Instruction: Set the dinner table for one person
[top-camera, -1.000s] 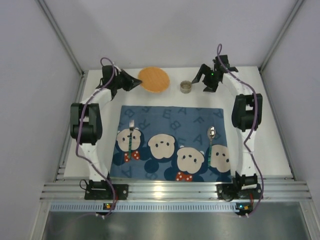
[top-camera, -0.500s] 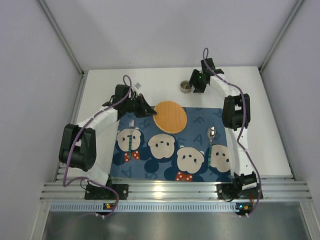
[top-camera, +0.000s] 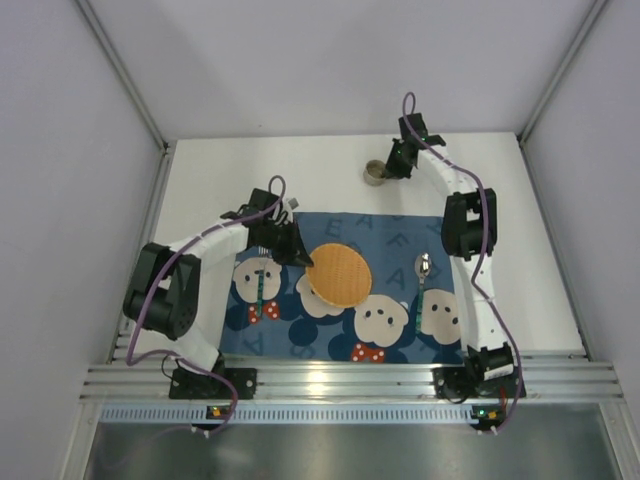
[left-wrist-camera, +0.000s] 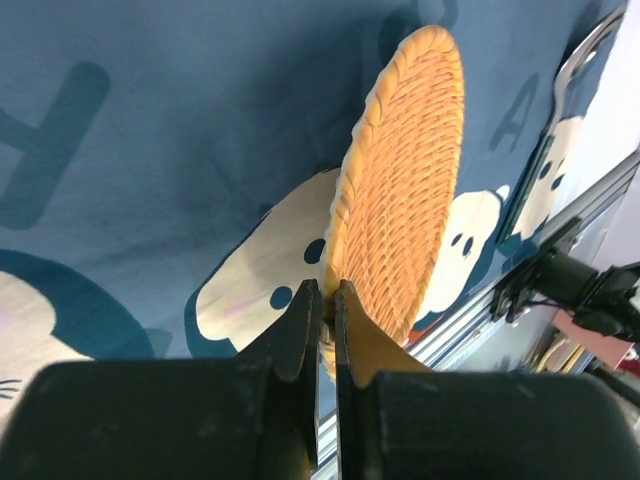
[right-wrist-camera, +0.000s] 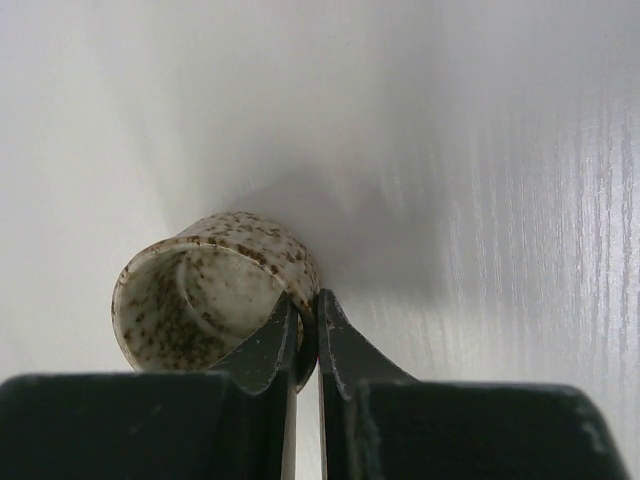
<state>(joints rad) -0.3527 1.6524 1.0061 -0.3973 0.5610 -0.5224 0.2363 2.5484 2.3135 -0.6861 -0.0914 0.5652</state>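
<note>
A round woven orange plate (top-camera: 338, 274) hangs tilted over the middle of the dark blue bear placemat (top-camera: 400, 238). My left gripper (top-camera: 300, 254) is shut on its near rim; in the left wrist view the plate (left-wrist-camera: 400, 190) stands edge-on between the fingertips of the gripper (left-wrist-camera: 326, 298). At the back of the white dinner table (top-camera: 200, 190) stands a small speckled cup (top-camera: 374, 173). My right gripper (top-camera: 392, 168) is shut on the wall of the cup (right-wrist-camera: 210, 290), one finger inside and one outside, as the right wrist view of that gripper (right-wrist-camera: 308, 312) shows.
A fork (top-camera: 262, 275) lies on the left part of the placemat and a spoon (top-camera: 422, 268) on its right part. The aluminium rail (top-camera: 340, 380) runs along the near edge. Grey walls close in the table on three sides.
The left arm carried the woven plate from the back of the table down over the placemat. The right gripper moved down to the cup and closed on its wall.
</note>
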